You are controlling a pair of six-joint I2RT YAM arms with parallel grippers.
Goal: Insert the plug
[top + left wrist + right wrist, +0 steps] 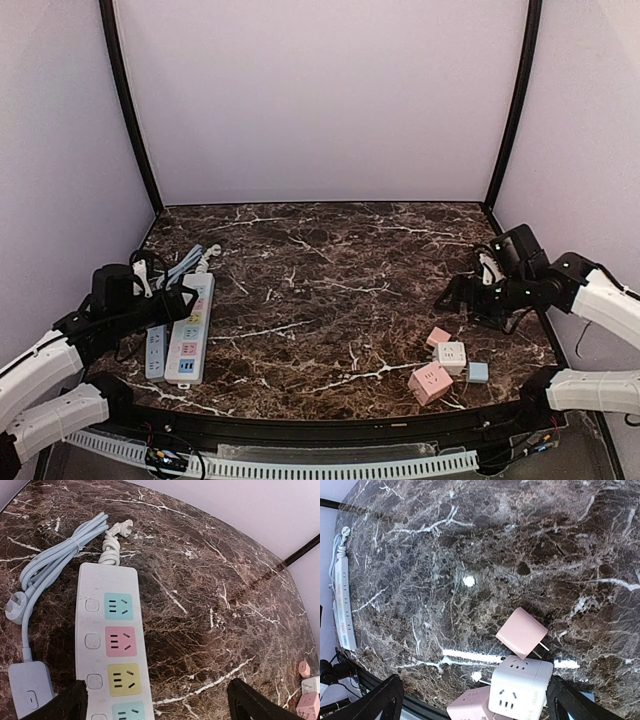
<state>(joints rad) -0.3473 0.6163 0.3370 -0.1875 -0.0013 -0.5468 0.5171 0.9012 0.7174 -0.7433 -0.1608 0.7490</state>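
Observation:
A white power strip (190,325) (107,645) with coloured sockets lies at the table's left, a grey-blue strip (155,350) (30,692) beside it. Their cables end in a white plug (125,527) and a blue plug (15,607), both lying loose. My left gripper (170,303) (157,702) hovers open over the white strip's near half, holding nothing. At the right lie a small pink plug (438,337) (521,631) with two prongs, a white cube adapter (452,356) (520,687) and a larger pink cube (430,383) (470,707). My right gripper (465,295) (475,697) is open above them, empty.
A small blue block (478,372) sits right of the white cube. The coiled blue cable (55,555) lies behind the strips. Purple walls and black corner posts (130,110) enclose the marble table (330,270). The white strip also shows far left in the right wrist view (342,605).

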